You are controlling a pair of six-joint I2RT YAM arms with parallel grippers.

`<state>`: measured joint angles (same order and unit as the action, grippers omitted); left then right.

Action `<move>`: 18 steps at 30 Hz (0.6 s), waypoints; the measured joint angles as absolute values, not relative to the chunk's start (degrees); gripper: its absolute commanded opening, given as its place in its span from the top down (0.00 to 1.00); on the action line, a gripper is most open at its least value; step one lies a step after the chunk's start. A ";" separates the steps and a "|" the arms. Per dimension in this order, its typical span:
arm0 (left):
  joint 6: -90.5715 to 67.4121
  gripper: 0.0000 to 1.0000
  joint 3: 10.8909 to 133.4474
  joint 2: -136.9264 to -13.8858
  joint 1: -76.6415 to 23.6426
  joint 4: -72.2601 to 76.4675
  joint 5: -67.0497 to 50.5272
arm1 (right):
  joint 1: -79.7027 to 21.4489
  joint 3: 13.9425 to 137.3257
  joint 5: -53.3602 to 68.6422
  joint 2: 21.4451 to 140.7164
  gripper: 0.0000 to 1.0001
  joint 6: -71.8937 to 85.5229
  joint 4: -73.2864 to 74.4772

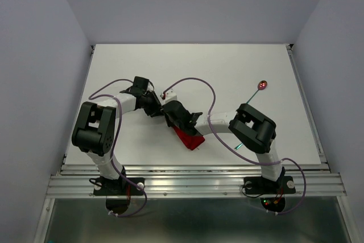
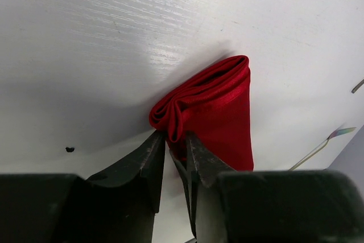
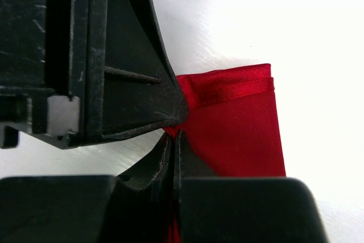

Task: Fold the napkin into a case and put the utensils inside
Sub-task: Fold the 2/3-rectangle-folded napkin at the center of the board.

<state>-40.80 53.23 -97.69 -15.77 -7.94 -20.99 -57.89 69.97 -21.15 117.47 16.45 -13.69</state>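
Napkin (image 1: 189, 138): lying folded into a narrow strip near the front middle of the surface (image 1: 170, 61), with both tools meeting at one end.
Left tool (image 2: 173, 140): standing narrowly parted with the rolled fold at its tips, probably steadying the layers; now opening to let go.
Right tool (image 3: 175, 136): pressing shut on the cloth's edge, apparently pinching a thin layer to draw the fold into place.
Spoon (image 1: 262, 85): waiting well off to the right, leaving room for folding.
Fork (image 1: 239, 147): showing only its teal tip beneath the right arm.
Stage: shaping the case, judging by the utensils not yet being inside.
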 measured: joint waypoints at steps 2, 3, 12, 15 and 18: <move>-40.29 0.50 53.23 -97.34 -15.77 -8.16 -20.86 | -57.89 69.49 -20.60 117.05 0.99 17.15 -13.74; -40.05 0.48 53.23 -96.92 -15.75 -8.45 -20.73 | -57.89 69.25 -20.38 116.84 0.99 17.47 -13.72; -37.67 0.41 53.23 -92.58 -15.75 -9.76 -20.14 | -57.82 64.23 -15.81 112.03 0.99 21.82 -13.67; -37.30 0.42 52.86 -91.61 -15.77 -9.63 -20.12 | -57.71 63.11 -14.37 111.00 0.99 23.40 -13.69; -37.08 0.43 51.22 -90.83 -15.77 -9.17 -20.12 | -57.19 62.54 -12.60 110.50 0.95 24.93 -13.67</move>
<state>-37.08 51.22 -90.83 -15.77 -9.17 -20.12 -57.19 62.54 -12.60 110.50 24.93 -13.67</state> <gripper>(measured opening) 0.581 0.039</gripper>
